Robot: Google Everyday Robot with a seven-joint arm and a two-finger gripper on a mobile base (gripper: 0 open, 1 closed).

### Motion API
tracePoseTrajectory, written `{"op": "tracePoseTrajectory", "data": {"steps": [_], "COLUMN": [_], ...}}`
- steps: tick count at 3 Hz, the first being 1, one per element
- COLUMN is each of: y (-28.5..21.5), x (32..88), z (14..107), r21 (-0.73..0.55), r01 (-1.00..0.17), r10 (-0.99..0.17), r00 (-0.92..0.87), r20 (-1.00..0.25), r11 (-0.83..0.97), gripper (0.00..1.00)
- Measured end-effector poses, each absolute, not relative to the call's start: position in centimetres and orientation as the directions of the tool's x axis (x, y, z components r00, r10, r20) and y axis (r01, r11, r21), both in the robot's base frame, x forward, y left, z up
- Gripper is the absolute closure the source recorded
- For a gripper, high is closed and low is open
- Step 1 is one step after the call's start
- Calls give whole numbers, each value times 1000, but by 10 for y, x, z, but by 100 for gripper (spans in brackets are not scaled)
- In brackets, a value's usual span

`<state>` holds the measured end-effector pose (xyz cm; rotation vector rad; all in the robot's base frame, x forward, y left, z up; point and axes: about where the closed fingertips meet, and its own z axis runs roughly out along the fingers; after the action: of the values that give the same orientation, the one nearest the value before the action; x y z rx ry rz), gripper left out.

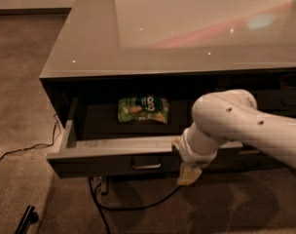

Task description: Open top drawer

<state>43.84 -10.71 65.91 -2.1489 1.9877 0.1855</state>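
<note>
The top drawer (114,147) stands pulled out from under the grey counter, its dark front panel facing me with a small bar handle (147,164) at its centre. A green snack bag (143,109) lies inside on the dark floor. My gripper (188,174) hangs in front of the drawer's front panel, to the right of the handle and apart from it, pointing down. My white arm (235,123) comes in from the right and hides the drawer's right end.
The glossy counter top (187,28) overhangs the drawer. A black cable (21,150) runs over the carpet at the left and another loops under the drawer (133,206). A dark object (26,218) lies on the floor at lower left.
</note>
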Motion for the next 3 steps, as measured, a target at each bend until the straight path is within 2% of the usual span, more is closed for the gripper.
{"op": "tracePoseTrajectory", "data": {"steps": [2, 3], "y": [-107, -107], "x": [402, 402], "z": [677, 678], "r21": [-95, -96], "r01": [-992, -992], "r10": [-975, -976], "r00": [102, 103], "r20": [-195, -194], "r11": [-85, -85], "gripper": [88, 87]}}
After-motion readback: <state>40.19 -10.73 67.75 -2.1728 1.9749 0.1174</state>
